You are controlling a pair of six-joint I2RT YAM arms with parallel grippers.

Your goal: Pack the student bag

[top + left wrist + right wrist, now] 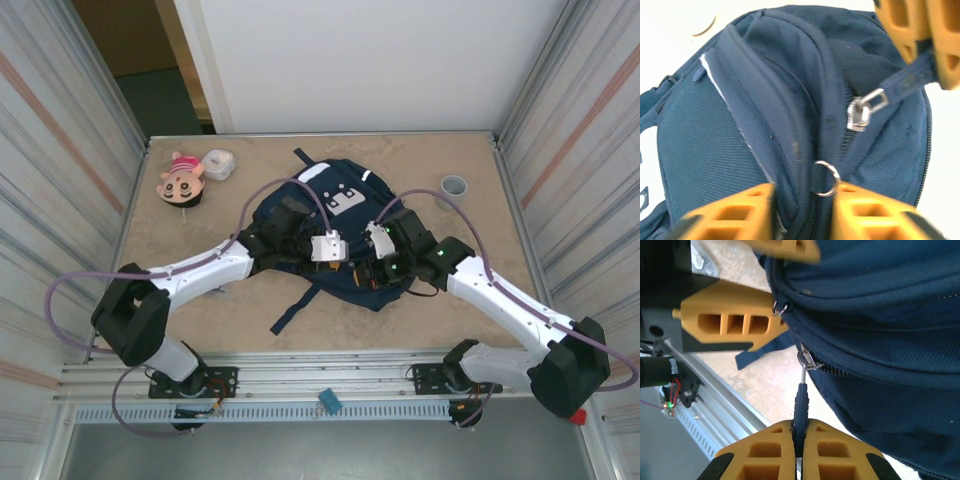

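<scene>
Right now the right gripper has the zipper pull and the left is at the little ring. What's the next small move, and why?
Probably close the left gripper on the metal ring: its jaws straddle the ring and the bag seam but look slightly apart. The right gripper is shut on the zipper pull, so anchoring the bag first should let the zip run.

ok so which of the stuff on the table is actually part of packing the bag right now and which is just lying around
In use:
- student bag, mid-table
- zipper pull, pinched by the right gripper
- small metal ring on the bag, between the left gripper fingers

Lying about, untouched:
- doll, far left corner
- white case beside the doll
- grey cup, far right
- small blue item on the front rail
</scene>
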